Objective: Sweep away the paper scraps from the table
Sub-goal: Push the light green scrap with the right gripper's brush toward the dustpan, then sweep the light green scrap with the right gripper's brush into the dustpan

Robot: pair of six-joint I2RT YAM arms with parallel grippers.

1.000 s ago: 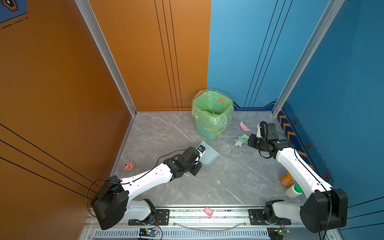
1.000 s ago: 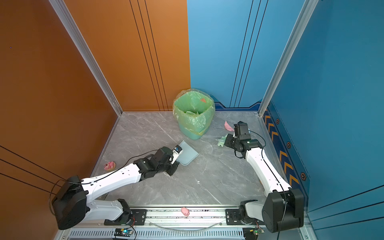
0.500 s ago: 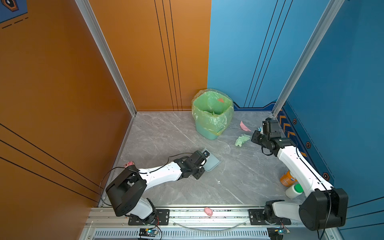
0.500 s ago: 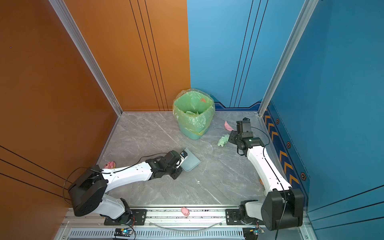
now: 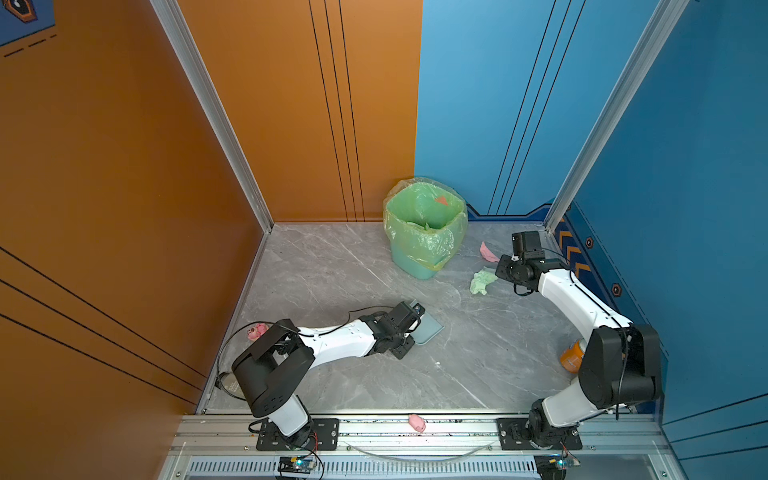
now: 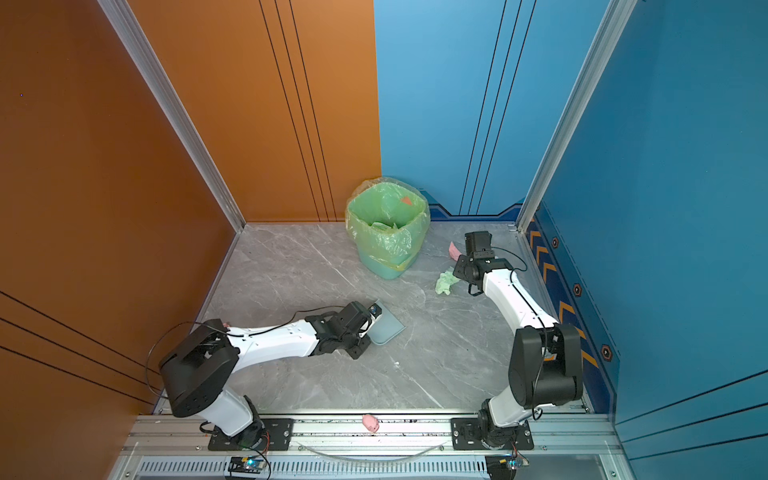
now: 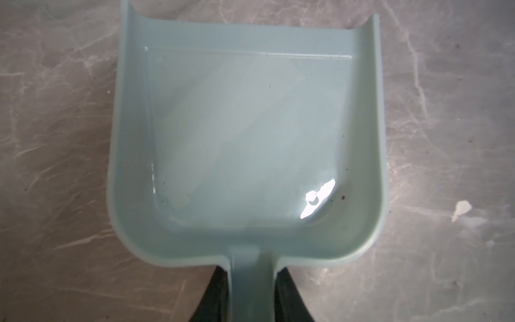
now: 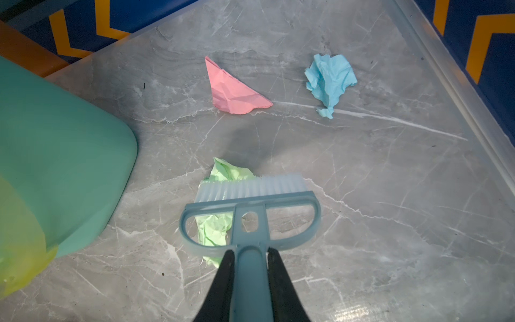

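Note:
On the grey veined table point(image 5: 498, 353) a pale green scrap point(image 5: 482, 281) point(image 6: 445, 282) lies right of the bin. A pink scrap point(image 5: 487, 251) point(image 8: 231, 89) lies behind it. A blue scrap point(image 8: 330, 80) shows only in the right wrist view, near the wall rail. My right gripper point(image 8: 250, 258) is shut on the handle of a blue hand brush point(image 8: 250, 192), whose bristles hang over the green scrap point(image 8: 228, 171). My left gripper point(image 7: 252, 274) is shut on the handle of an empty pale blue dustpan point(image 7: 250, 133) point(image 5: 428, 330), which lies flat at mid-table.
A teal bin with a yellow-green liner point(image 5: 424, 232) stands at the back centre, close to the scraps. A pink pig figurine point(image 5: 417, 422) sits on the front rail. A pink toy point(image 5: 257, 331) lies by the left wall, and an orange bottle point(image 5: 571, 357) stands beside the right arm's base.
The left arm has drawn the dustpan a little toward the front, and its elbow has swung in. The right arm has shifted slightly toward the back. The scraps have not moved.

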